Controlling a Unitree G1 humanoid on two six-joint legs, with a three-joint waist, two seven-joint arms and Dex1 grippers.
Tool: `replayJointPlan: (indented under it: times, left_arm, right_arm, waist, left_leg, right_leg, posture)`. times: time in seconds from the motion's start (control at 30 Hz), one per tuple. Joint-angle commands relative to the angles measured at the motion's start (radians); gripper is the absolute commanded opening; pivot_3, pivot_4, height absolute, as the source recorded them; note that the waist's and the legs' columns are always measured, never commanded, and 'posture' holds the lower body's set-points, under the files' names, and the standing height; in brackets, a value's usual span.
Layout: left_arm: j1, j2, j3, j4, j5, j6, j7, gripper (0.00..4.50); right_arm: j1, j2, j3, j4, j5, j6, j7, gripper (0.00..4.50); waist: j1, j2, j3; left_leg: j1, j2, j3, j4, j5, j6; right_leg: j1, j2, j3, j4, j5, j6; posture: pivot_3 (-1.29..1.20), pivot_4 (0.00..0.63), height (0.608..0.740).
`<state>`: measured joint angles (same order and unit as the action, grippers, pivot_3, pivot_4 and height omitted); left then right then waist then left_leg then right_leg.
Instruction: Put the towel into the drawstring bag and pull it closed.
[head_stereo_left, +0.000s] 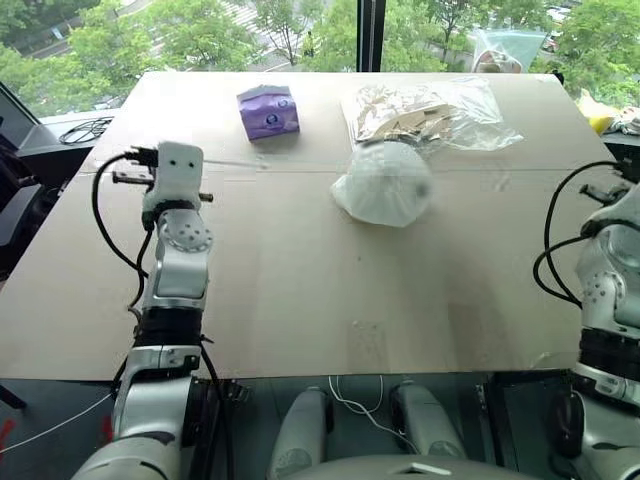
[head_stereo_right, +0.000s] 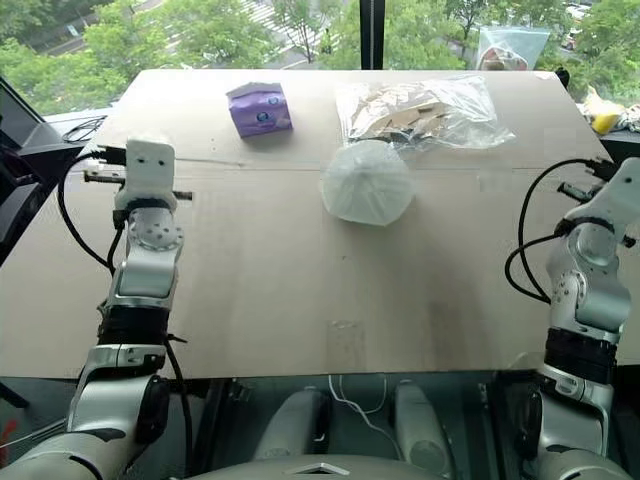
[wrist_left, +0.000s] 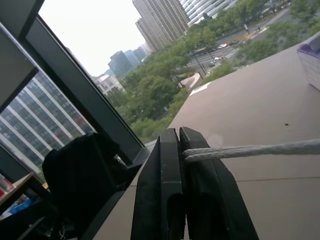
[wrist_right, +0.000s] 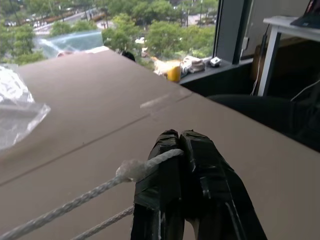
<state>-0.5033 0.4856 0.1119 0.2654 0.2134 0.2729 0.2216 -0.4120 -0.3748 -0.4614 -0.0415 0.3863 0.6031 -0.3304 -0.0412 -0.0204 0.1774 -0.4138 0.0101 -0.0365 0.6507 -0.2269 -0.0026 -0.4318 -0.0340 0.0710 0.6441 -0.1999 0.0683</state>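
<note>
The drawstring bag (head_stereo_left: 385, 186) hangs over the middle of the table as a rounded white bundle with its mouth gathered. The towel is hidden. In the left wrist view my left gripper (wrist_left: 179, 132) is shut on a white cord (wrist_left: 250, 149) that runs off taut toward the table's middle. In the right wrist view my right gripper (wrist_right: 179, 135) is shut on another white cord (wrist_right: 90, 196), just past its knot (wrist_right: 129, 169). My hands are spread wide apart, the left near the table's left edge and the right near its right edge, with the bag between them.
A purple tissue pack (head_stereo_left: 268, 112) sits at the back left of the brown table (head_stereo_left: 300, 290). A clear plastic bag (head_stereo_left: 430, 110) with beige contents lies just behind the drawstring bag. Windows run along the table's far side.
</note>
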Motion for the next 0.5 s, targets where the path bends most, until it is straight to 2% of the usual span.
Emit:
replayJointPlan:
  times: [0.03,0.17,0.27,0.37,0.5]
  left_arm:
    - [-0.002,0.007,-0.017,0.006,-0.06,0.014,-0.168,0.02]
    - [-0.016,-0.015,-0.137,0.008,-0.11,-0.027,-0.436,0.02]
    - [-0.009,-0.039,-0.146,-0.028,-0.206,-0.026,-0.59,0.02]
    - [-0.017,-0.041,-0.109,-0.025,-0.287,0.0,-0.677,0.84]
    - [0.006,-0.001,-0.091,-0.027,-0.307,-0.016,-0.746,2.78]
  right_arm:
    - [-0.042,0.026,-0.005,-0.061,0.143,0.126,0.116,0.0]
    - [-0.069,-0.021,0.193,-0.078,0.121,0.169,0.326,0.0]
    - [-0.074,-0.122,0.333,-0.069,0.076,0.106,0.556,0.0]
    - [-0.026,-0.217,0.413,-0.058,0.066,-0.014,0.816,0.95]
    - [0.059,-0.305,0.446,-0.038,0.01,-0.124,0.973,2.85]
  waist:
    - [-0.004,0.0,0.0]
    - [-0.005,0.0,0.0]
    - [-0.001,0.0,0.0]
    - [0.002,0.0,0.0]
    - [0.001,0.0,0.0]
  left_leg:
    - [0.0,0.001,0.001,0.001,0.0,0.0]
    - [0.002,0.002,0.001,0.002,0.0,0.0]
    - [0.001,0.002,0.0,0.002,0.0,0.0]
    - [-0.002,0.002,-0.001,0.001,0.0,0.0]
    - [-0.002,0.001,-0.001,0.0,0.0,0.001]
  right_leg:
    - [0.0,0.001,0.0,0.001,0.0,0.0]
    - [0.0,0.004,0.0,0.003,0.001,-0.001]
    - [0.0,0.004,0.0,0.002,0.001,-0.001]
    - [0.0,0.003,0.0,-0.002,0.001,-0.001]
    - [0.0,0.002,0.0,-0.002,0.0,-0.001]
  posture:
    - [0.0,0.15,0.74]
    - [0.0,0.15,0.74]
    - [0.0,0.15,0.74]
    - [0.0,0.15,0.74]
    - [0.0,0.15,0.74]
